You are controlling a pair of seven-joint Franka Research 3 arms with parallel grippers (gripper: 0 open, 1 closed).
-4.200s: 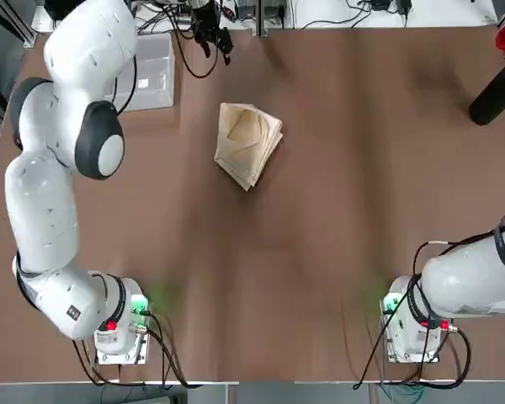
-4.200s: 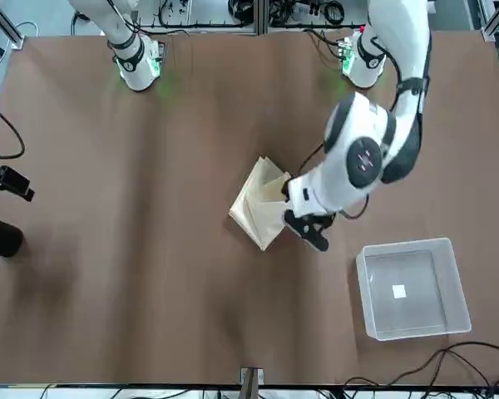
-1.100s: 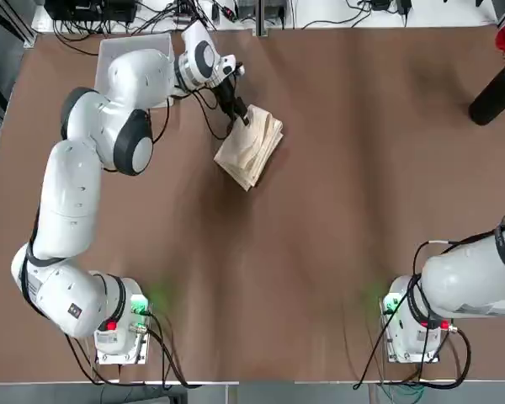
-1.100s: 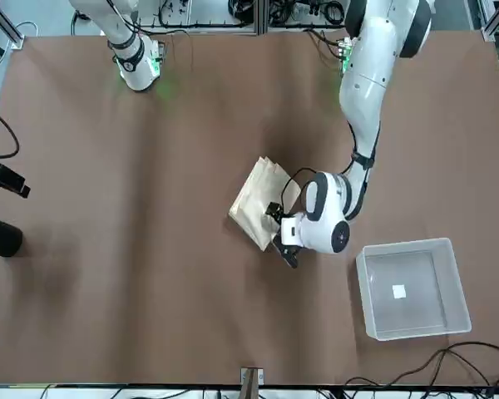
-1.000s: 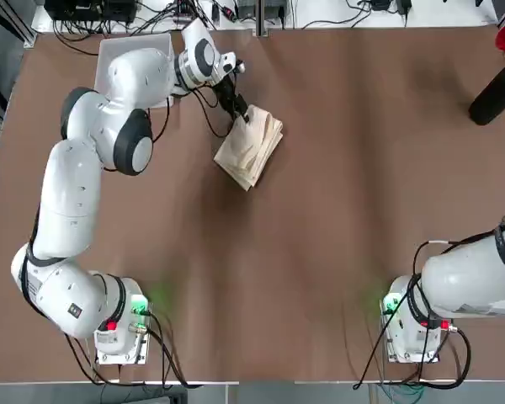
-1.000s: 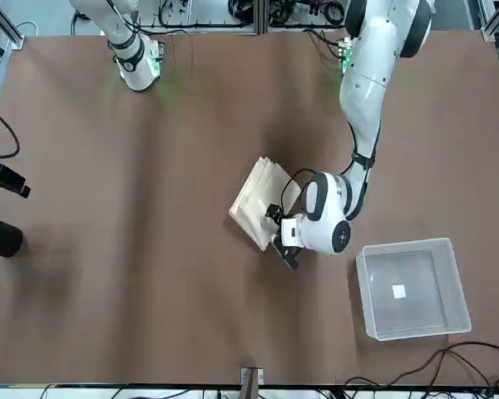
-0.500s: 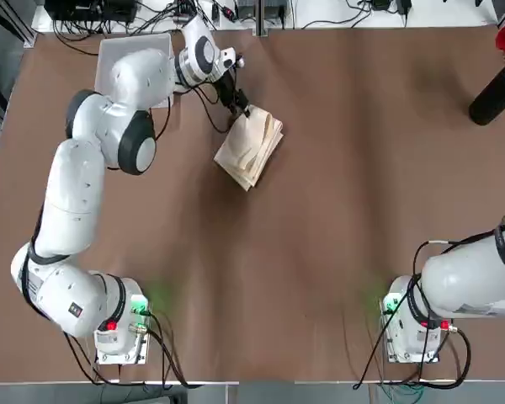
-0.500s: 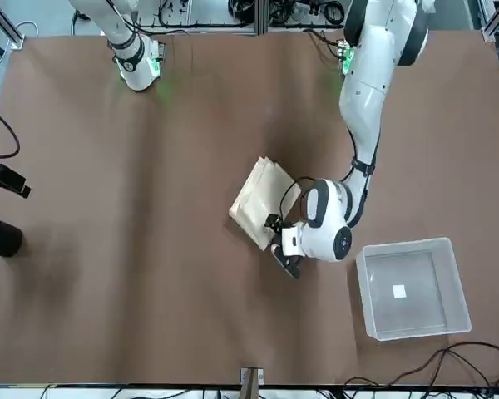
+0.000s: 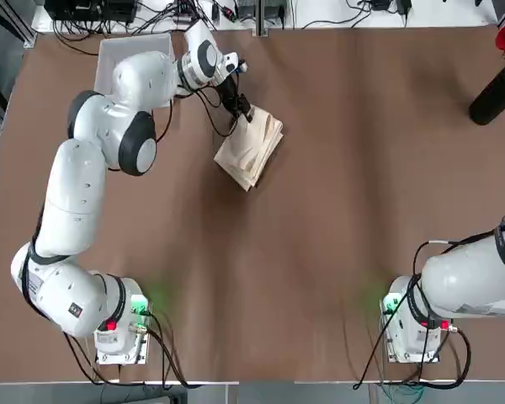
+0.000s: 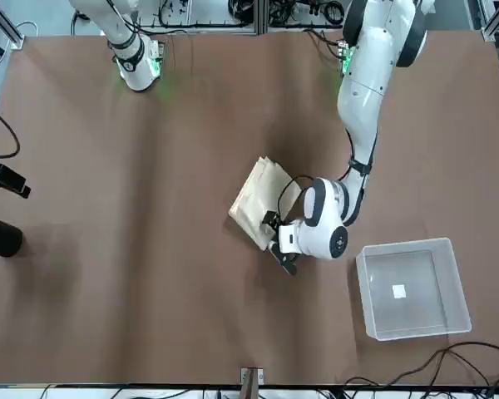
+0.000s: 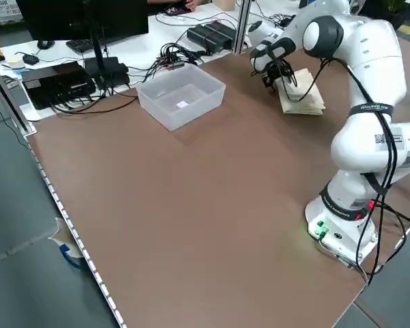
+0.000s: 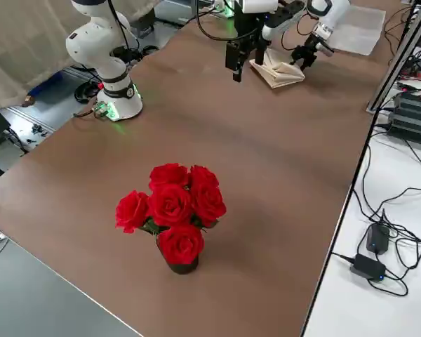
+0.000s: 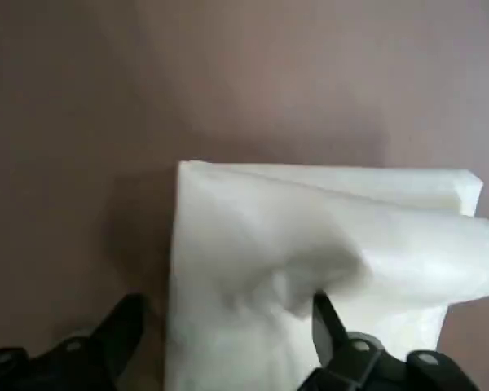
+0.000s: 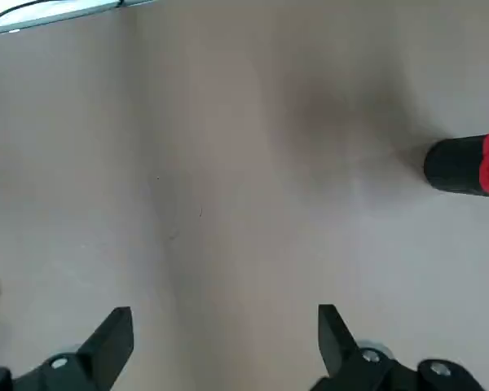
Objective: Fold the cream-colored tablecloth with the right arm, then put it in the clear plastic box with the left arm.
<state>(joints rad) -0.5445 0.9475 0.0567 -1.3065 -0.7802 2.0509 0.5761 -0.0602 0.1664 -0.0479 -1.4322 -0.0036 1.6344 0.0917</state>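
- While the folded cream-colored tablecloth (image 9: 250, 147) lies mid-table, the left gripper (image 13: 228, 338) straddles its box-side corner, fingers spread, not yet clamped.
- The cloth's long axis runs diagonally away from the clear plastic box (image 10: 413, 288), which sits just beyond the left arm (image 9: 76, 194), nothing inside.
- The right gripper (image 14: 220, 342) hangs unclenched, well apart.
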